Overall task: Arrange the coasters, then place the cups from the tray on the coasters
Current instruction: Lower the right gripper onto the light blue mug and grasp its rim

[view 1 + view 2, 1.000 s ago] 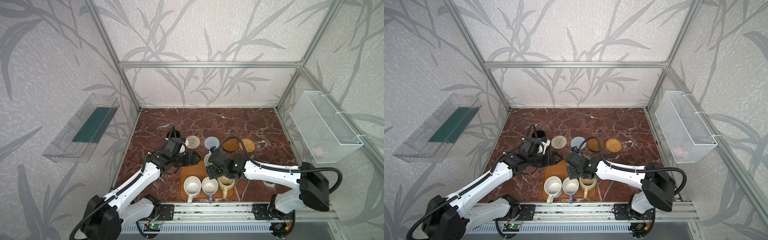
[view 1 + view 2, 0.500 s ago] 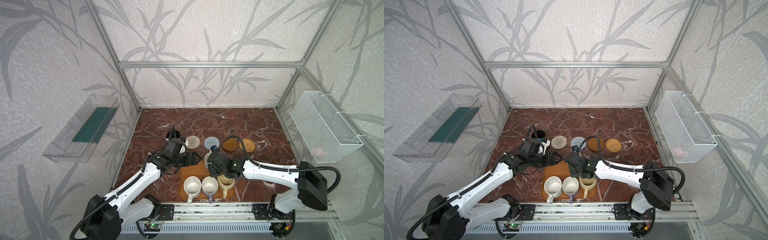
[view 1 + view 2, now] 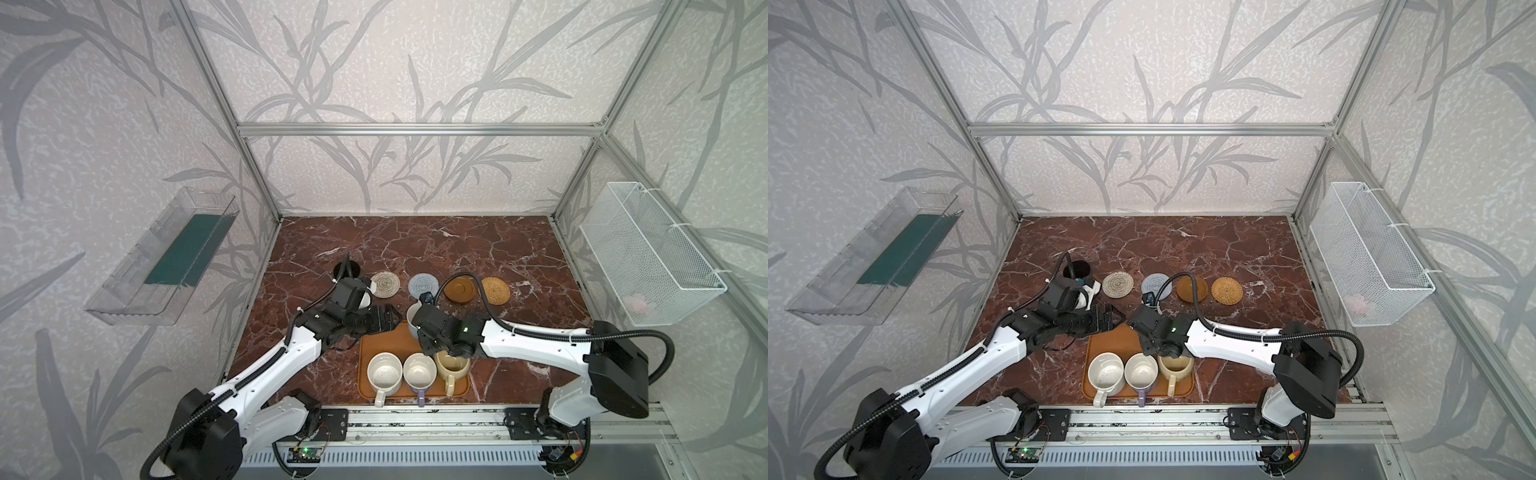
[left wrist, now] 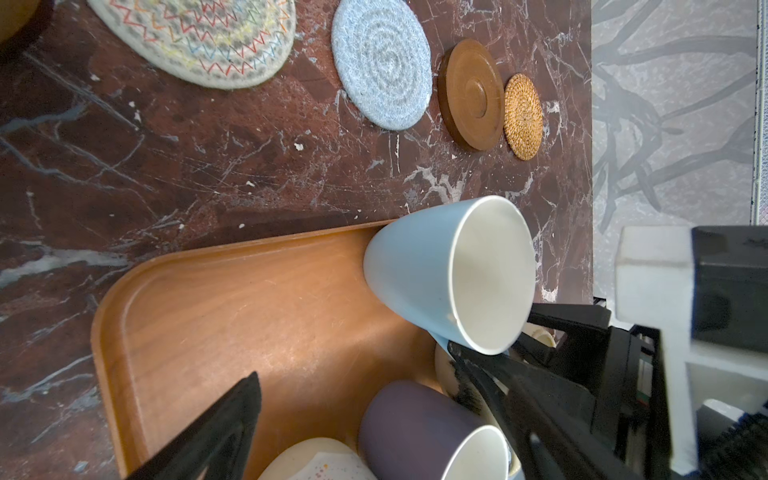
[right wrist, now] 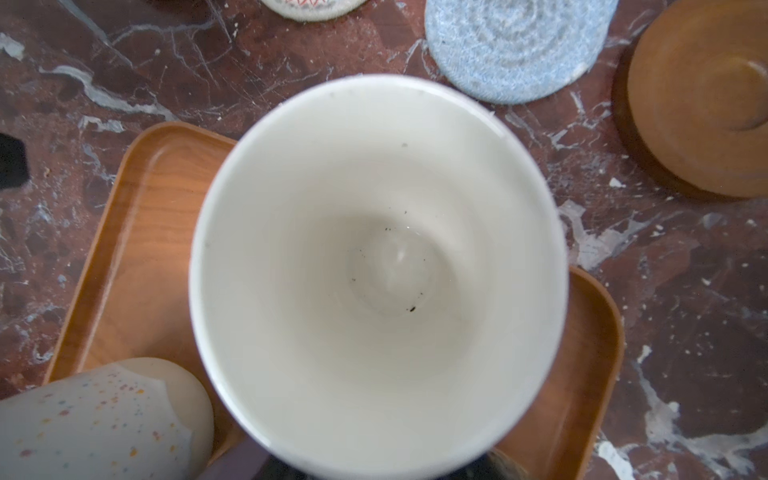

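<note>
The orange-brown tray (image 3: 374, 345) holds the speckled white cup (image 3: 384, 370), the lavender cup (image 3: 419, 370), the beige-yellow cup (image 3: 451, 365) and, at its far corner, the light blue cup (image 4: 415, 266). My right gripper (image 3: 426, 336) is down on the light blue cup (image 5: 374, 270), closing at its handle side; the rim hides the fingertips. My left gripper (image 3: 386, 318) hovers open over the tray's far left part. Behind the tray lie the cream (image 3: 385, 284), blue-grey (image 3: 423, 284), brown wooden (image 3: 459, 289) and rattan (image 3: 495, 290) coasters. The black cup (image 3: 1077, 270) stands at the row's left end.
A clear plastic bin (image 3: 162, 266) hangs on the left wall and a white wire basket (image 3: 648, 257) on the right wall. Metal frame posts line the marble table (image 3: 415, 241). The two grippers are close together over the tray's far edge.
My right gripper's jaws have narrowed round the light blue cup's handle side and it has settled slightly lower. The left arm and the cups have not moved.
</note>
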Controlling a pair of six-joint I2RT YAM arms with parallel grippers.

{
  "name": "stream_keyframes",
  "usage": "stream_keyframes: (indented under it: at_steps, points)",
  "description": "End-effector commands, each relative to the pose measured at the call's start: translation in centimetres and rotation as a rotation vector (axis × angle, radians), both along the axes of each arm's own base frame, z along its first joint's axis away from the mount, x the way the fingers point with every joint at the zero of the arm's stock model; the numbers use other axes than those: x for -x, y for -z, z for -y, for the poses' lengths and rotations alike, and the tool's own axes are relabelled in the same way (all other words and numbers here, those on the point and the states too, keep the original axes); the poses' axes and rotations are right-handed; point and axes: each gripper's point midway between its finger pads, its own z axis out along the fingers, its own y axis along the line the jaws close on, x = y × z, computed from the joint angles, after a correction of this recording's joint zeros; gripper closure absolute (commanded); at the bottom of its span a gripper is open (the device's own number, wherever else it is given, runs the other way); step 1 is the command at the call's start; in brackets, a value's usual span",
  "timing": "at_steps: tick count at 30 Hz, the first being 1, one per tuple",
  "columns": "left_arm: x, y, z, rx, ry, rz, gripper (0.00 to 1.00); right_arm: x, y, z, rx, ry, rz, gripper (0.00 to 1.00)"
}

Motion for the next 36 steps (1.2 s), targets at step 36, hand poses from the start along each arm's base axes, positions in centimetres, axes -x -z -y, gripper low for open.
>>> stream_keyframes:
  at_steps: [36]
  points:
    - [-1.4, -3.9, 0.6, 0.117, -0.075, 0.113, 0.07, -1.7, -5.4, -2.4, -0.106, -0.059, 0.135, 1.0]
